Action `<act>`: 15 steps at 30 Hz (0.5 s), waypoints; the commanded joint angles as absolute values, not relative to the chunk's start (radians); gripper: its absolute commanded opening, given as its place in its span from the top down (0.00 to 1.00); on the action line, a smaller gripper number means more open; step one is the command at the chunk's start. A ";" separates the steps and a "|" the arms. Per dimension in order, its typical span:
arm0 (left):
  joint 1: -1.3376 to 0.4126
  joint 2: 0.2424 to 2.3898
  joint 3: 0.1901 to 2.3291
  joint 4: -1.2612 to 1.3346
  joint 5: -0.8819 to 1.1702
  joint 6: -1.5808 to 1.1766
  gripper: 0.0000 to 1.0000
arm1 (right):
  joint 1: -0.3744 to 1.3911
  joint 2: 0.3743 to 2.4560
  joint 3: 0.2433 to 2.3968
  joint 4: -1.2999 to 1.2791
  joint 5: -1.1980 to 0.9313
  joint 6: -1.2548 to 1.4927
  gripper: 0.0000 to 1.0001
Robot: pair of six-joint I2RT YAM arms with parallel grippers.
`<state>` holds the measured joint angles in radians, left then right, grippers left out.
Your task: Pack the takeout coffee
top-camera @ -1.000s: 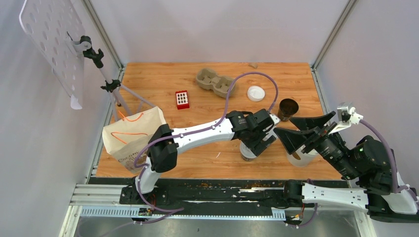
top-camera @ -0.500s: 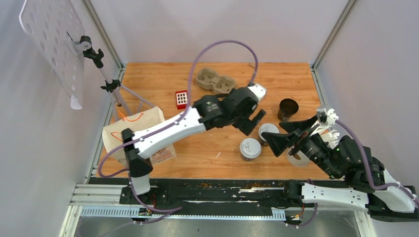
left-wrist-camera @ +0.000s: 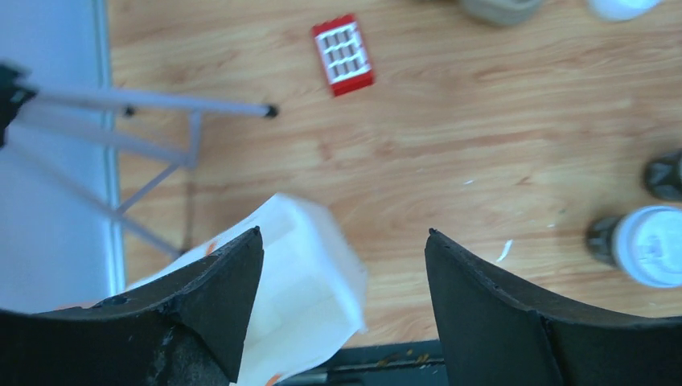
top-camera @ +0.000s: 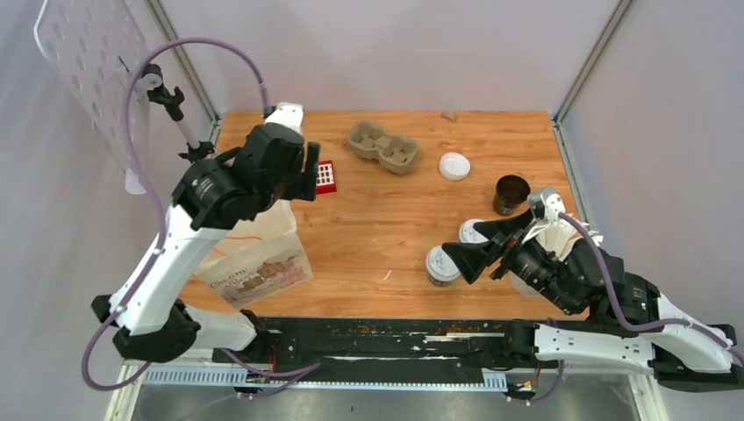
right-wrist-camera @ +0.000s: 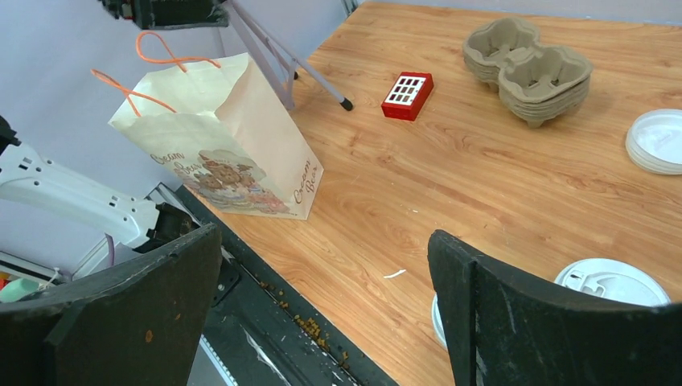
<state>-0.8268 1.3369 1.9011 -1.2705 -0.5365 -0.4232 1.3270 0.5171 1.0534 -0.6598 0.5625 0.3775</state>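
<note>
Judging packing barely started: leaving lidded cups (top-camera: 443,263) at 5 o'clock outside paper bag (top-camera: 263,263) at 9 o'clock. Hovering left gripper (left-wrist-camera: 342,237), right gripper (right-wrist-camera: 323,233) spread wide, grasping nothing.

So on the surface (top-camera: 377,228): bag (top-camera: 254,259) at 8 o'clock, block (top-camera: 325,177) at 10, tray (top-camera: 382,146) at 12, loose lid (top-camera: 454,165) at 1, open cup (top-camera: 511,194) at 3. Two lidded cups (top-camera: 442,262) sit close together around 4-5.

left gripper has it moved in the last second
Yes. The left gripper swung left, from over the lidded cup near the front edge to beside the red block, above the paper bag.
</note>
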 commanded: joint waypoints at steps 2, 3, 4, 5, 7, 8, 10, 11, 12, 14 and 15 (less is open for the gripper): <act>-0.714 1.224 1.763 -1.387 -0.548 -0.484 0.25 | 1.326 0.557 1.059 -0.602 0.521 0.393 0.00; -0.690 1.214 1.736 -1.385 -0.533 -0.481 0.27 | 1.327 0.562 1.062 -0.602 0.518 0.392 0.00; -0.672 1.206 1.700 -1.379 -0.522 -0.475 0.28 | 1.327 0.565 1.063 -0.599 0.517 0.393 0.00; -0.659 1.200 1.673 -1.368 -0.512 -0.470 0.30 | 1.327 0.568 1.063 -0.597 0.514 0.391 0.00; -0.647 1.194 1.630 -1.333 -0.483 -0.457 0.31 | 1.327 0.574 1.065 -0.591 0.512 0.388 0.00; -0.645 1.193 1.616 -1.318 -0.466 -0.454 0.32 | 1.327 0.577 1.067 -0.589 0.511 0.385 0.00; -0.645 1.199 1.598 -1.285 -0.439 -0.454 0.32 | 1.327 0.581 1.073 -0.588 0.511 0.379 0.00; -0.645 1.201 1.590 -1.268 -0.422 -0.453 0.32 | 1.326 0.585 1.074 -0.588 0.512 0.378 0.00; -0.644 1.205 1.582 -1.255 -0.409 -0.453 0.31 | 1.327 0.587 1.074 -0.587 0.512 0.378 0.00; -0.645 1.219 1.577 -1.240 -0.392 -0.455 0.30 | 1.326 0.589 1.073 -0.585 0.511 0.378 0.00; -0.645 1.226 1.576 -1.237 -0.390 -0.455 0.30 | 1.326 0.589 1.071 -0.586 0.511 0.379 0.00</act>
<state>-0.6479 1.2194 1.5723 -1.3132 -0.4400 -0.4500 1.3270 0.5835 1.0534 -0.6308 0.5217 0.3805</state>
